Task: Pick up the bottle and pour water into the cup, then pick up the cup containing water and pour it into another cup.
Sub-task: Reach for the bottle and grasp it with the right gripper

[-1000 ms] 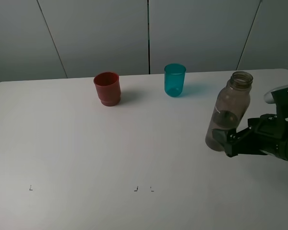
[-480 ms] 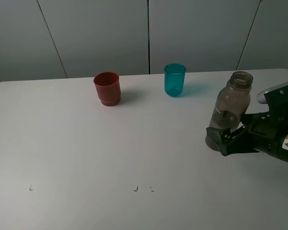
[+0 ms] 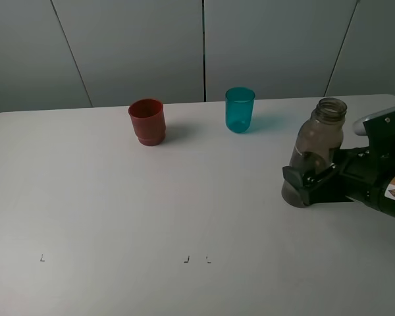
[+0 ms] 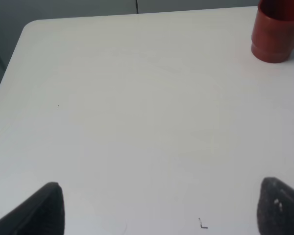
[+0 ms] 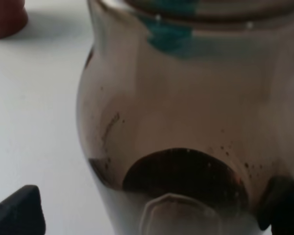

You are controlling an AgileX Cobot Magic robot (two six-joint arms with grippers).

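Right pincer (image 3: 301, 187) is sitting further in than a second ago. Its black fingers are now flanking the lower body of the bottle (image 3: 318, 148), spread wide and not pinching; the wrist view (image 5: 147, 213) is showing a gap on one side. The bottle is standing where it was, on the right of the desk (image 3: 118, 210), uncapped. It is smoky grey-brown clear plastic with a rounded shoulder and threaded neck, and dark specks and a domed base are showing through the wall. The cups are not shifting. The teal cup (image 3: 239, 110) is sitting at the back centre, translucent with a smooth taper. The red cup (image 3: 147, 121) is sitting to its left, opaque with a stepped base. Left pincer (image 4: 161, 210) is hanging spread over bare matte white desk, holding nothing.
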